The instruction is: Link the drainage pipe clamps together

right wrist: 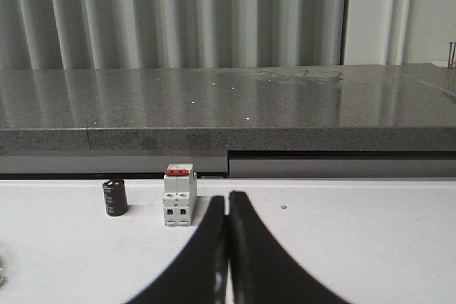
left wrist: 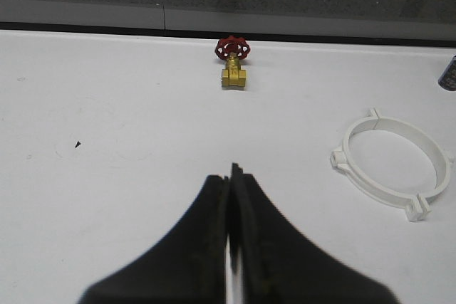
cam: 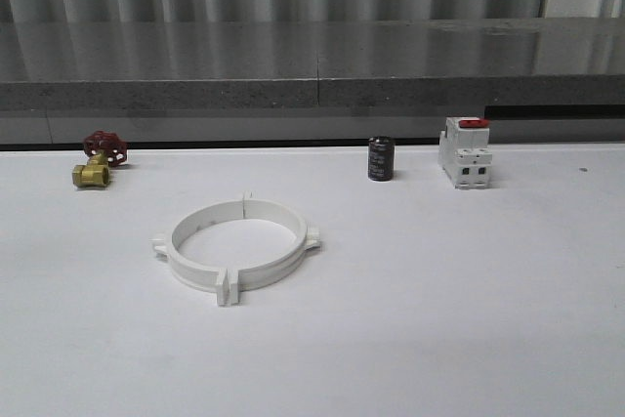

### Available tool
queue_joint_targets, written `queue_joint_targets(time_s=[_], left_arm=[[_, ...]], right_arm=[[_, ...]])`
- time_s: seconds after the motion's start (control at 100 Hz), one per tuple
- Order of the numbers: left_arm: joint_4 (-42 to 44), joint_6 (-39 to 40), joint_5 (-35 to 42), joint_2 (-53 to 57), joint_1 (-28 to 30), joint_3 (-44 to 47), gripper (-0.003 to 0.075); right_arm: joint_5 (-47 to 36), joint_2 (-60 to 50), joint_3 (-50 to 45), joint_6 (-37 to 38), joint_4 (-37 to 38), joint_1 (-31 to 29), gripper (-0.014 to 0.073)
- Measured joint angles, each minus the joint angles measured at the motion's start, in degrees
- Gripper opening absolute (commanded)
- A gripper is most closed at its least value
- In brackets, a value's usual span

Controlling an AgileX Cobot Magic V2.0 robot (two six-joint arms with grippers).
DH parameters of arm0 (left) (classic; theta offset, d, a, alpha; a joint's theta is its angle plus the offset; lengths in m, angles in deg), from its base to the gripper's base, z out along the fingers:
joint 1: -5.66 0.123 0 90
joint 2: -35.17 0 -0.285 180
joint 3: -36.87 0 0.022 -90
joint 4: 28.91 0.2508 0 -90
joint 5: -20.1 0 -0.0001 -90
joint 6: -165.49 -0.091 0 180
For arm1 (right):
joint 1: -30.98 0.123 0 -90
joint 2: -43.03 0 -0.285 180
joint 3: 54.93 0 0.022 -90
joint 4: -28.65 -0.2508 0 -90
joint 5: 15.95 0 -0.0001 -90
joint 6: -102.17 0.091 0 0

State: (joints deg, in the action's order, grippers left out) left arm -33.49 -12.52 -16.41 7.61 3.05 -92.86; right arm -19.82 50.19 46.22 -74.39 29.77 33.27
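Observation:
The two white drainage pipe clamps (cam: 237, 243) lie on the white table left of centre, their halves meeting to form one ring with tabs at the seams; the ring appears again in the left wrist view (left wrist: 394, 166). My left gripper (left wrist: 231, 170) is shut with nothing held, hovering over bare table well apart from the ring. My right gripper (right wrist: 229, 196) is also shut and empty, raised well away from the white block with a red top.
A brass valve with a red handwheel (cam: 98, 159) stands at the back left. A black cylinder (cam: 381, 159) and the white block with a red top (cam: 466, 151) stand at the back right. A grey ledge (cam: 312, 75) borders the table's far edge.

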Motion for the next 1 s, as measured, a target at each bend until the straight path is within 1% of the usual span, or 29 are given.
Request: queue_joint_targets(time_s=[0.71, 0.81, 0.89, 1.0], left_arm=[[0.0, 0.0, 0.4, 0.2, 0.0, 0.2, -0.002], [0.5, 0.0, 4.8, 1.5, 0.0, 1.9, -0.002], [0.7, 0.0, 12.0, 3.3, 0.0, 5.0, -0.002], [1.7, 0.0, 21.1, 6.9, 0.0, 11.5, -0.002]], right_arm=[[0.0, 0.0, 0.0, 0.0, 0.0, -0.1, -0.0067], [0.0, 0.0, 0.0, 0.0, 0.0, -0.1, -0.0067], [0.0, 0.0, 0.0, 0.0, 0.0, -0.1, -0.0067], [0.0, 0.0, 0.0, 0.0, 0.0, -0.1, -0.0067]])
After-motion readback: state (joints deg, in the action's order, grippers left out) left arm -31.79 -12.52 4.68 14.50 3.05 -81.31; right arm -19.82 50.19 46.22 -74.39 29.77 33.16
